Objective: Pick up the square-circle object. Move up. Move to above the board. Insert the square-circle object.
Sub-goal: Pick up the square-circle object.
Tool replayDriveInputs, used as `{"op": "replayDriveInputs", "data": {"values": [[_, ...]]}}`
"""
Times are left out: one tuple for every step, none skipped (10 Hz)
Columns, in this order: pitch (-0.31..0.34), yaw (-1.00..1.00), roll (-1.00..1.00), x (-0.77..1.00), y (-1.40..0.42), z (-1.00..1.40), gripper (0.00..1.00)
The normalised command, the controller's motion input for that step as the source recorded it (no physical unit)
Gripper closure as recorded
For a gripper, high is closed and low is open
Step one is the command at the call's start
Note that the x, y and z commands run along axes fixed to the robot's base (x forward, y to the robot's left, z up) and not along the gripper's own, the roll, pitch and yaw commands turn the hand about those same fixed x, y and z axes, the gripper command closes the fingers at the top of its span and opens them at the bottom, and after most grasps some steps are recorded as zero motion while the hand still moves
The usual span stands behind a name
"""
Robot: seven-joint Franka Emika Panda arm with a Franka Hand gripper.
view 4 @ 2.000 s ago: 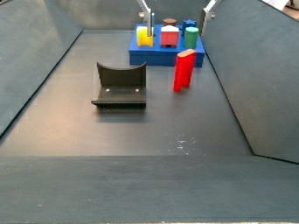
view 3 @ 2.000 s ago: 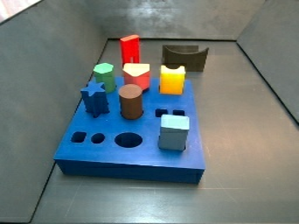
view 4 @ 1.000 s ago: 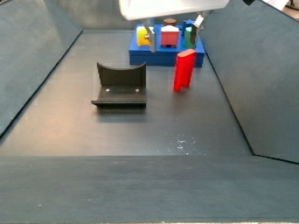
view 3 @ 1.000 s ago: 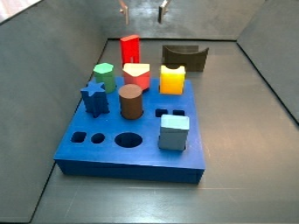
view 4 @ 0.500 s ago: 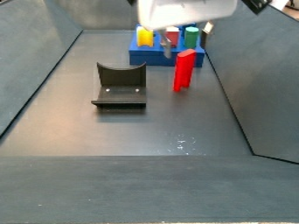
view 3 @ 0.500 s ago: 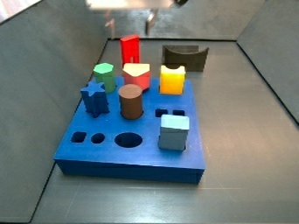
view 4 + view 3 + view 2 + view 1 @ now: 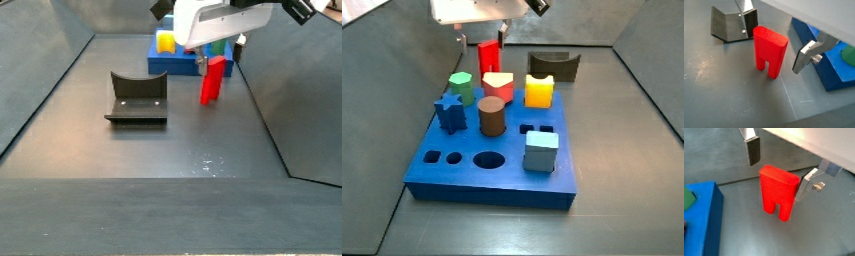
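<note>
1. Wrist views show the gripper [image 7: 781,165] with fingers [image 7: 753,150] spread wide, straddling the upright square-circle object [image 7: 777,191].
2. It stands on the floor beside the board [image 7: 704,223].
3. Descend centred, then close squarely on its flat faces.

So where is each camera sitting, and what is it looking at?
Both wrist views: on the arm's wrist, looking down at the square-circle object standing between the open gripper fingers.
Side views: one looks across the board toward the gripper; one looks along the floor past the fixture.
All four show the red piece.
</note>
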Motion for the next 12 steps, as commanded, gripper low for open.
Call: {"op": "replayDriveInputs", "data": {"values": [[0.0, 0.02, -0.01, 0.0, 0.0, -0.05, 0.0], [0.0, 0.0, -0.01, 0.0, 0.0, -0.08, 0.0], [0.0, 0.17, 0.0, 0.0, 0.16, -0.26, 0.0], [0.0, 0.23, -0.04, 0.0, 0.28, -0.41, 0.0], [0.017, 0.26, -0.08, 0.17, 0.24, -0.43, 0.0], [0.0, 0.08, -0.08, 0.08, 0.0, -0.31, 0.0], [0.0, 0.05, 0.0, 0.04, -0.15, -0.15, 0.0], [0.0, 0.32, 0.0, -0.04, -0.1, -0.17, 0.0], [0.0, 0.53, -0.01, -0.05, 0.0, -0.12, 0.0], [0.0, 0.47, -0.01, 0.0, 0.0, -0.11, 0.0], [0.0, 0.44, 0.0, -0.02, 0.0, -0.09, 0.0], [-0.019, 0.2, 0.0, -0.06, -0.09, -0.01, 0.0]]}}
